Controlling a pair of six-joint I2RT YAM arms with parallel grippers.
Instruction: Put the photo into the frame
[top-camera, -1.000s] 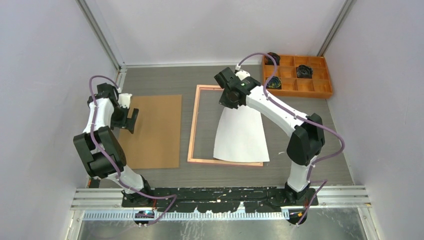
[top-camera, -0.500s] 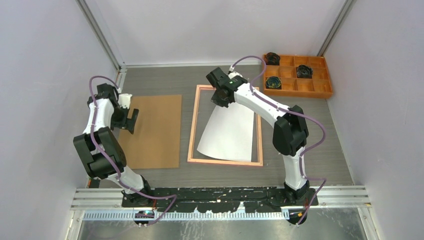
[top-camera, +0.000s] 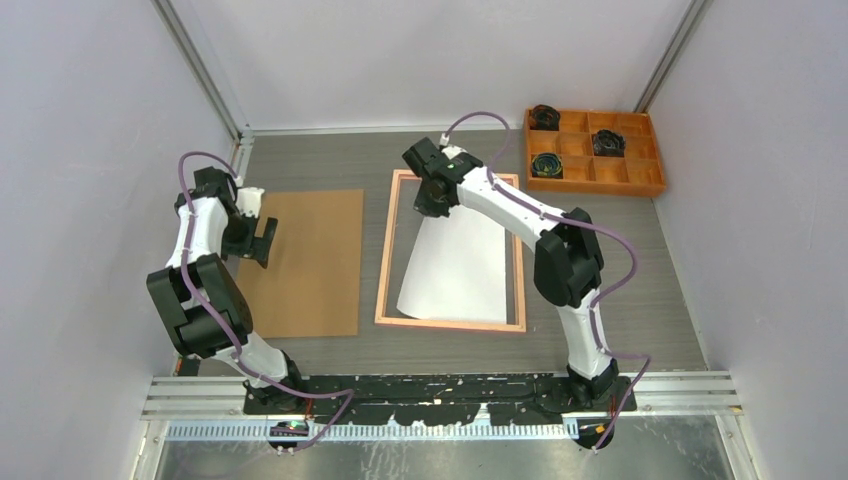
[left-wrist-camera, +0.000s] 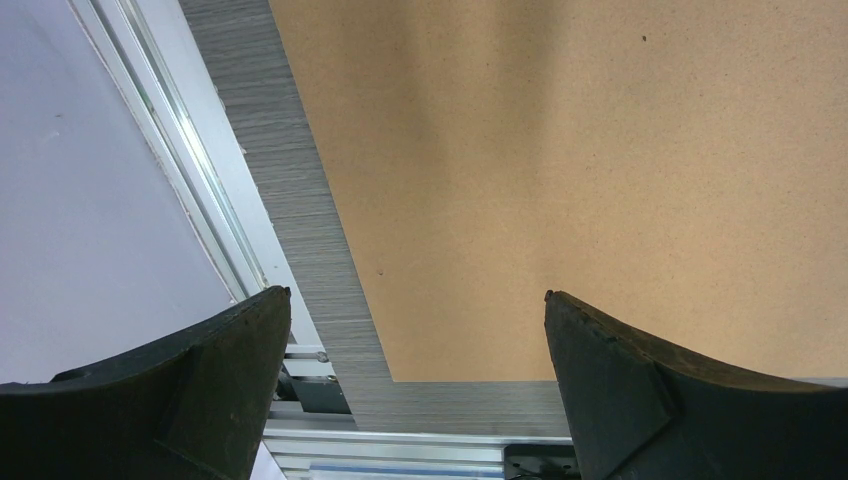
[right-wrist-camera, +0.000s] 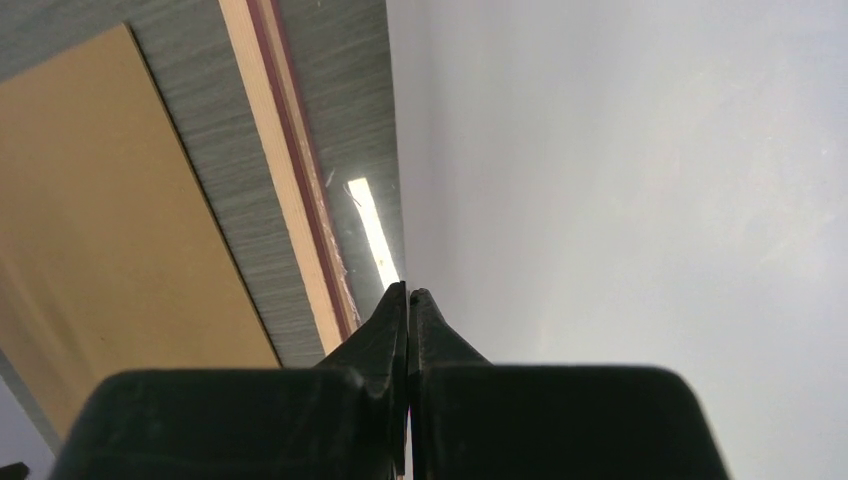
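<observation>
The photo (top-camera: 460, 265) shows only its plain white back and hangs slanted over the frame (top-camera: 385, 260), its near edge resting inside the frame's opening. My right gripper (top-camera: 432, 205) is shut on the photo's far edge, near the frame's far left corner. In the right wrist view the closed gripper (right-wrist-camera: 408, 292) pinches the pale sheet of the photo (right-wrist-camera: 620, 180), with the frame's tan and pink left bar (right-wrist-camera: 285, 180) just beside it. My left gripper (top-camera: 265, 240) hovers open over a brown backing board (top-camera: 305, 265), holding nothing (left-wrist-camera: 417, 295).
The brown backing board (left-wrist-camera: 600, 150) lies flat left of the frame. An orange compartment tray (top-camera: 600, 187) with dark items stands at the far right. Walls close the table on three sides, and a metal rail (left-wrist-camera: 400, 440) runs along the near edge.
My right arm has swung left with the photo, carrying it from over the frame's right bar to within the frame's outline. The left arm has not moved.
</observation>
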